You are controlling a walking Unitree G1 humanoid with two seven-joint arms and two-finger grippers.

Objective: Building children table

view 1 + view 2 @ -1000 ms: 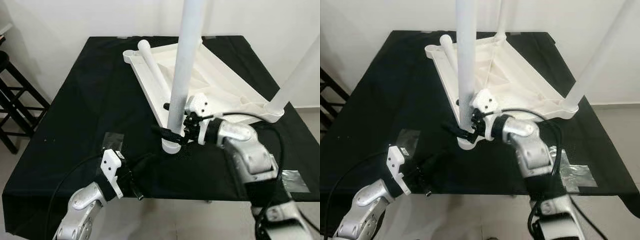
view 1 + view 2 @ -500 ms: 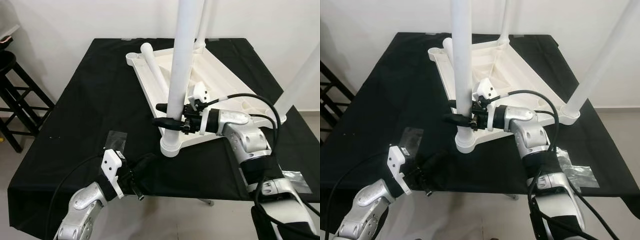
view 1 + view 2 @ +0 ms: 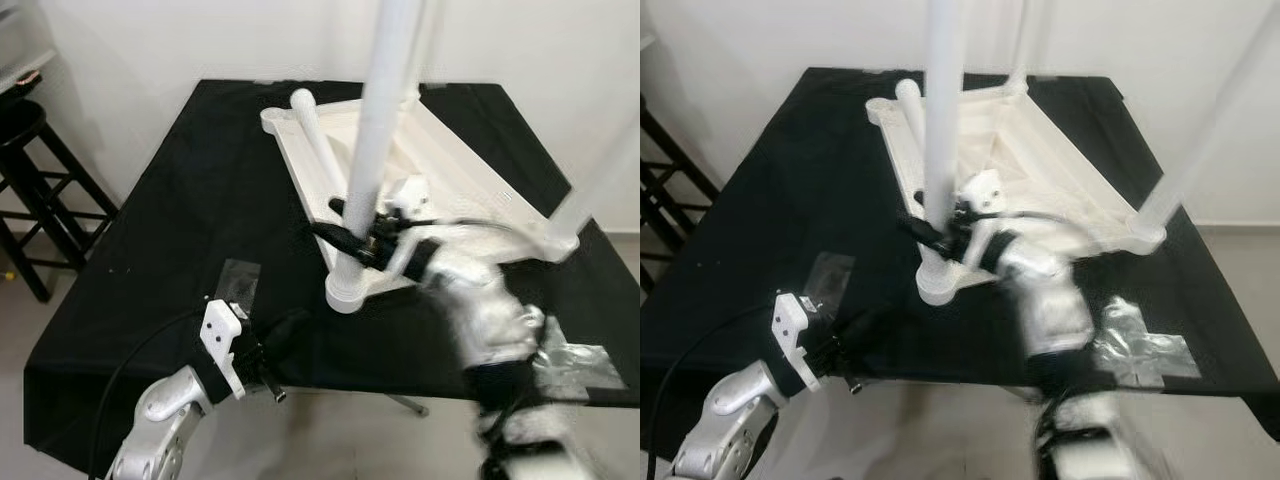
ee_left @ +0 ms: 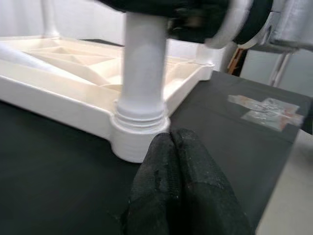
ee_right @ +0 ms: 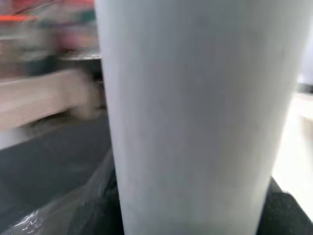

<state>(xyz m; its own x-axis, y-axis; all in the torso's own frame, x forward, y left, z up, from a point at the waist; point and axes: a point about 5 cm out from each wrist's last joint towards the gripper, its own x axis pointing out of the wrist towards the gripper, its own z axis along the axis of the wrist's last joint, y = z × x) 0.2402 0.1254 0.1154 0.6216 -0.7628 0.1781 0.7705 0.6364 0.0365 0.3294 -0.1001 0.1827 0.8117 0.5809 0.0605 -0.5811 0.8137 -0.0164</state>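
Note:
A white children's table (image 3: pixel 497 199) lies upside down on the black-covered worktable (image 3: pixel 190 220). Its near leg (image 3: pixel 368 170) stands upright in the front corner socket (image 3: pixel 343 292). My right gripper (image 3: pixel 345 222) is shut on this leg a little above the socket, one black finger on each side. In the right wrist view the leg (image 5: pixel 195 122) is very close. My left gripper (image 3: pixel 290 325) rests low at the worktable's near edge, shut and holding nothing. Its fingertips (image 4: pixel 171 142) point at the socket (image 4: pixel 139 134) from just short of it.
A loose white leg (image 3: pixel 315 140) lies along the upturned table's left rim. Two more legs stand upright at the right (image 3: pixel 600 170) and back (image 3: pixel 425 40) corners. Silver tape patches (image 3: pixel 238 280) (image 3: pixel 575 360) sit on the cloth. A black stool (image 3: pixel 30 170) stands to the left.
My right gripper has turned a little on the leg, and the right arm now blurs with motion. The camera has shifted slightly. The left gripper has stayed put.

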